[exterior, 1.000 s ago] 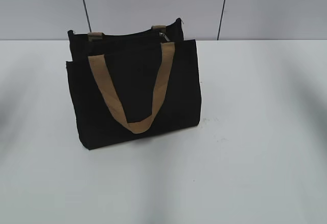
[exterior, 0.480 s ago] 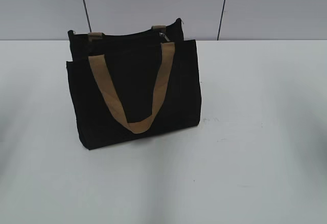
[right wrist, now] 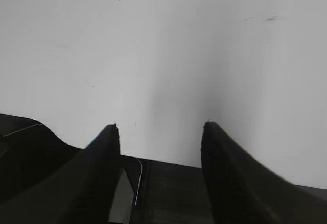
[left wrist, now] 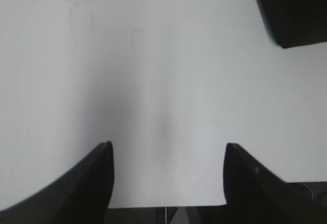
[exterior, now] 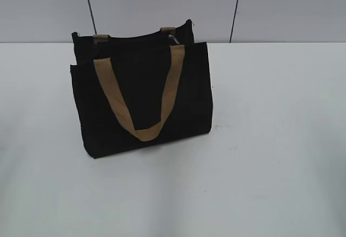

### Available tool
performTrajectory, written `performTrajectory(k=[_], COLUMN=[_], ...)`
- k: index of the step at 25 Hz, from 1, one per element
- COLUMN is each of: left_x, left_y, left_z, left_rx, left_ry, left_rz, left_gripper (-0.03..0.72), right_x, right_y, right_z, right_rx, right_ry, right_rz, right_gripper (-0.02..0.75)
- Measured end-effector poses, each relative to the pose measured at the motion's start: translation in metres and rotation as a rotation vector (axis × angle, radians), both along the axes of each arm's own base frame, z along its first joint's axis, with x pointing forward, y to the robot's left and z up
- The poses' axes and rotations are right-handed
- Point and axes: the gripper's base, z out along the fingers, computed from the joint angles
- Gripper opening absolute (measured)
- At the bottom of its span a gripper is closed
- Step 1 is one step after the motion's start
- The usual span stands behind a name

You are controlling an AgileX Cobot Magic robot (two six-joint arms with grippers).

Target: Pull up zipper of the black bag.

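The black bag (exterior: 140,96) stands upright on the white table, left of centre in the exterior view, its tan strap handle (exterior: 141,101) hanging down the front panel. The zipper's silvery pull tab (exterior: 174,38) sits at the right end of the bag's top edge. A corner of the bag shows at the top right of the left wrist view (left wrist: 294,9). My left gripper (left wrist: 167,147) is open and empty over bare table. My right gripper (right wrist: 161,128) is open and empty over bare table. Neither gripper shows in the exterior view.
The white table (exterior: 259,139) stretches around the bag. A grey panelled wall (exterior: 162,4) rises behind the table's far edge.
The soft shadows on the table have shifted slightly. The bag has not moved.
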Motion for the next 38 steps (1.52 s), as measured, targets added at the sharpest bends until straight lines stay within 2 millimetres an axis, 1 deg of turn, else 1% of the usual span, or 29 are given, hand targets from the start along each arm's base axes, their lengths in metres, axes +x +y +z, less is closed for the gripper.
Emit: performTrajectory(k=[1, 5, 8, 11, 15, 20, 27, 33, 36, 38], left_x=[-0.010, -0.029, -0.043, -0.055, -0.071, -0.088, -0.114, -0.140, -0.142, -0.142], left_y=[0.000, -0.003, -0.004, -0.005, -0.008, -0.009, -0.010, -0.010, -0.011, -0.011], left_z=[0.003, 0.003, 0.006, 0.006, -0.004, 0.001, 0.005, 0.006, 0.006, 0.006], left_rx=[-0.003, -0.032, -0.041, -0.042, -0.080, -0.090, -0.087, -0.083, -0.085, -0.083], left_ry=[-0.028, -0.062, -0.081, -0.132, -0.185, -0.296, -0.466, -0.622, -0.634, -0.636], left_rz=[-0.001, -0.004, -0.010, -0.011, -0.015, -0.020, -0.028, -0.036, -0.037, -0.046], left_gripper=[0.505, 0.503, 0.503, 0.503, 0.503, 0.503, 0.501, 0.501, 0.501, 0.501], right_x=[-0.006, -0.022, -0.035, -0.046, -0.060, -0.075, -0.086, -0.087, -0.087, -0.085], right_y=[0.000, 0.001, 0.002, 0.003, 0.004, 0.004, 0.004, 0.005, 0.005, 0.005], right_z=[0.001, 0.008, 0.009, 0.010, 0.014, 0.018, 0.022, 0.023, 0.021, 0.011], right_rx=[-0.001, -0.002, -0.002, -0.002, -0.006, -0.012, -0.016, -0.016, -0.014, -0.012], right_ry=[-0.021, -0.101, -0.101, -0.106, -0.182, -0.276, -0.379, -0.404, -0.408, -0.385], right_rz=[0.001, 0.003, 0.011, 0.018, 0.019, 0.020, 0.016, 0.014, 0.013, 0.012], right_gripper=[0.404, 0.404, 0.404, 0.404, 0.404, 0.404, 0.404, 0.404, 0.404, 0.404])
